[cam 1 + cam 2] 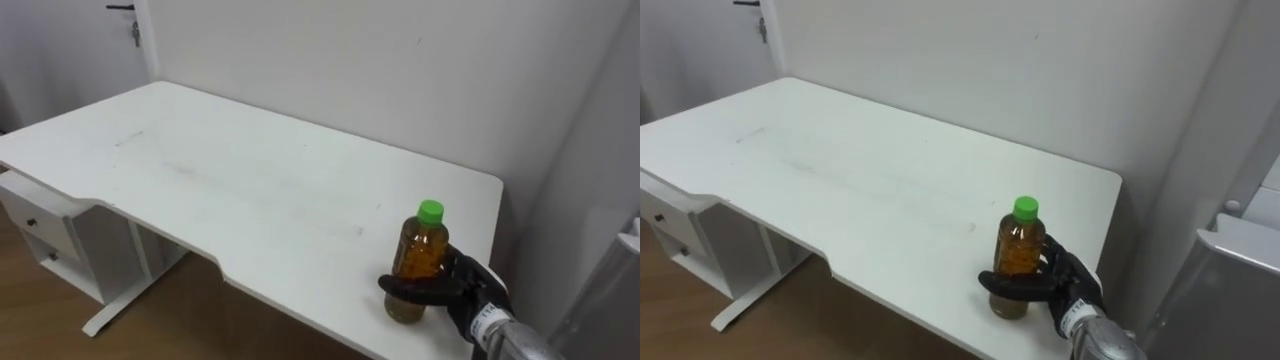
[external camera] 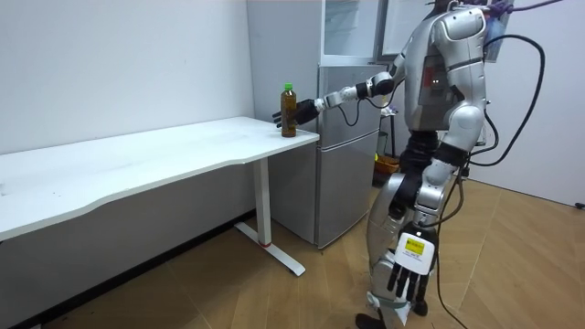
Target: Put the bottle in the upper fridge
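Note:
A clear bottle (image 1: 418, 262) of amber drink with a green cap stands upright on the white table (image 1: 250, 190), near its right front corner. My right hand (image 1: 466, 290) comes in from the lower right, its thumb curled across the bottle's lower front and its fingers behind it. In the room view the bottle (image 2: 288, 110) stands at the table's end, my right hand (image 2: 305, 110) around it, my arm stretched out. The grey fridge (image 2: 347, 155) stands just beyond that table end. My left hand (image 2: 409, 274) hangs at my side, fingers straight.
A white wall runs behind the table. The fridge's side (image 1: 1240, 262) shows at the right, close to the table's end. A white drawer unit (image 1: 45, 235) sits under the table's left part, on a wooden floor. A door (image 1: 125, 30) is at the far left.

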You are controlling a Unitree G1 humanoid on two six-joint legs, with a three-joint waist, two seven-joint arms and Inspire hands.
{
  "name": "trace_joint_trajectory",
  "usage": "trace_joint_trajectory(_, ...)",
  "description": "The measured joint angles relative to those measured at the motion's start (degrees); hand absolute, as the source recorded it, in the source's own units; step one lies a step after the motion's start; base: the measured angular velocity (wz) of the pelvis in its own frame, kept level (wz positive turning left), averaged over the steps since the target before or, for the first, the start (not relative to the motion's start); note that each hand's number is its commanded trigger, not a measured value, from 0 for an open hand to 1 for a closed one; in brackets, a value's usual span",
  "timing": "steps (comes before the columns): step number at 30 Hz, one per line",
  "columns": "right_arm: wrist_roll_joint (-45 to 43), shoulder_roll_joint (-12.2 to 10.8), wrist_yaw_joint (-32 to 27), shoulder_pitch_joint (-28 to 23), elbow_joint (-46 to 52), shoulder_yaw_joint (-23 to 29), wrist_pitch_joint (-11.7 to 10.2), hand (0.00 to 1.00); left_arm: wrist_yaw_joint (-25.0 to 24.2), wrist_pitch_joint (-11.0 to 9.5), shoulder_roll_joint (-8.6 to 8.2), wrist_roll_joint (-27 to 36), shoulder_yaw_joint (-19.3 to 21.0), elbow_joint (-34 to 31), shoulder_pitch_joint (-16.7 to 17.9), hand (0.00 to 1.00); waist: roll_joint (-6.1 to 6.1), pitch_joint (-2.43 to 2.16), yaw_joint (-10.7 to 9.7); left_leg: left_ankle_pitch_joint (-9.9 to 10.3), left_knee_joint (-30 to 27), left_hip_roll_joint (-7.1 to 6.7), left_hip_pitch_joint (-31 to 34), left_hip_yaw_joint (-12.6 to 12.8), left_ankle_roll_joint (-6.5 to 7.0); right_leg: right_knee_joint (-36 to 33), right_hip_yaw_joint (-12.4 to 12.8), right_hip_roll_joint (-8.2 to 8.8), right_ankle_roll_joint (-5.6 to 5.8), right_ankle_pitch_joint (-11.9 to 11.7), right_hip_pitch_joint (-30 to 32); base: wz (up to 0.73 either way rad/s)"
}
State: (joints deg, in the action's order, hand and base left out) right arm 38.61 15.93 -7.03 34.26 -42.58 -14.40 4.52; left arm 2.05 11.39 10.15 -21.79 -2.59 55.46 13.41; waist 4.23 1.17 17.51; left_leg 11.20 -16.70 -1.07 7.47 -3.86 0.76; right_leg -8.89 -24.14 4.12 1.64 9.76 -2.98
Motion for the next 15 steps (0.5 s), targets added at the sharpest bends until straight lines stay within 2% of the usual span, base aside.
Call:
trace_joint_trajectory(11,-0.2,0.0,-2.3,0.0,0.0,0.4,-1.5,0.0,0.6,-0.6,-0.31,4.2,-0.4,0.0,0.2,0.0,-0.83,0.54,0.0,0.0,0.2,-0.1,0.3,-0.2,0.03,0.0,-0.2,0.06,0.0,0.0,0.2,0.0)
trace_joint_trajectory(15,-0.8,0.0,-2.4,0.0,0.0,0.6,-2.4,0.0,1.1,-0.7,-0.54,5.7,-0.5,-0.2,0.5,0.0,-0.92,0.46,-0.1,-0.1,0.0,-0.17,1.2,-0.3,0.04,-0.1,-0.3,0.07,0.0,0.0,1.0,0.0)
